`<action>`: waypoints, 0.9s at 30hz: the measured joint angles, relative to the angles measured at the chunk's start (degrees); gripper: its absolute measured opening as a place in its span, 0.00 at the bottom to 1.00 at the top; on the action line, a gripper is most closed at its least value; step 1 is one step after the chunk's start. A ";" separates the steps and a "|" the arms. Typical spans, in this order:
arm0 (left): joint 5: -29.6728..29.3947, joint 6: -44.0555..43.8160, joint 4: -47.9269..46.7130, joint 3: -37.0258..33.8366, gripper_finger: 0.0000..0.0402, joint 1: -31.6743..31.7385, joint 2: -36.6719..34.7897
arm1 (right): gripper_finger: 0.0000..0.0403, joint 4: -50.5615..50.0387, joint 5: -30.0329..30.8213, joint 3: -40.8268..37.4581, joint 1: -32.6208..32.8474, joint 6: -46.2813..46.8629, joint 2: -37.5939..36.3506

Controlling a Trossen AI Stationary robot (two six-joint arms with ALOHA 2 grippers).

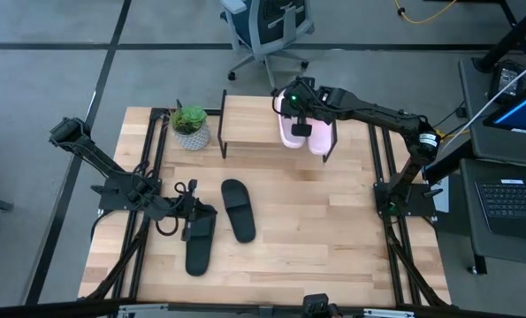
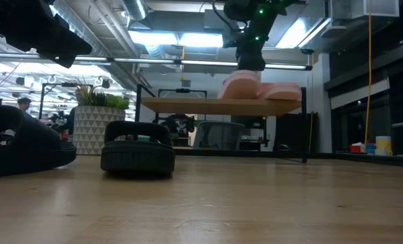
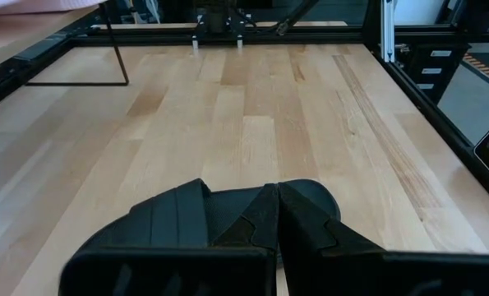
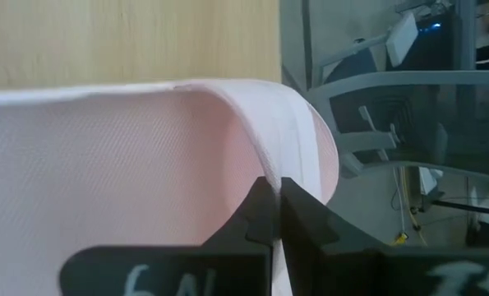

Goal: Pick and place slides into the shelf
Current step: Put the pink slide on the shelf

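**Pink pair on the shelf, black pair waiting on the table**

The two pink slides (image 1: 305, 131) lie side by side on the right part of the shelf (image 1: 249, 122), and the right gripper (image 1: 300, 113) is over the nearer one, fingers pinched together on the rim at its far end. The rim looks soft and foamy, light and a little bendy, so a grip on it should hold, though the sole may sag or swing once lifted.

In front of the shelf, out on the table (image 1: 333, 230), the two black slides are well apart from the pink ones. One black slide (image 1: 238, 209) lies free; the other (image 1: 199, 243) lies beside it, and the left gripper (image 1: 192, 221) is above it, fingers closed on nothing. Matte rubber like this should not slip much.

The tabletop is smooth pale wood, bare around the slides. A potted plant (image 1: 190, 125) stands just beside the shelf's left end. Beyond the shelf an office chair (image 1: 267, 26) sits on grey floor; a laptop (image 1: 510, 203) sits off to the shelf's right.
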 joint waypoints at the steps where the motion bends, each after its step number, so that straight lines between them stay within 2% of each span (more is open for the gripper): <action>1: 0.00 0.00 -0.02 0.00 0.00 -0.01 -0.01 | 0.03 -0.06 -0.06 0.00 0.00 -0.02 0.00; 14: 0.02 -0.15 -0.01 0.00 0.00 0.01 -0.01 | 0.03 -0.19 -0.45 0.00 0.04 0.03 1.49; 21: 0.02 -0.13 -0.02 0.00 0.00 0.01 -0.01 | 0.16 -0.31 -0.42 0.00 0.00 0.04 1.49; 27: 0.40 -0.13 -0.02 0.00 0.00 -0.01 -0.01 | 0.19 -0.24 -0.35 0.00 0.00 0.04 1.49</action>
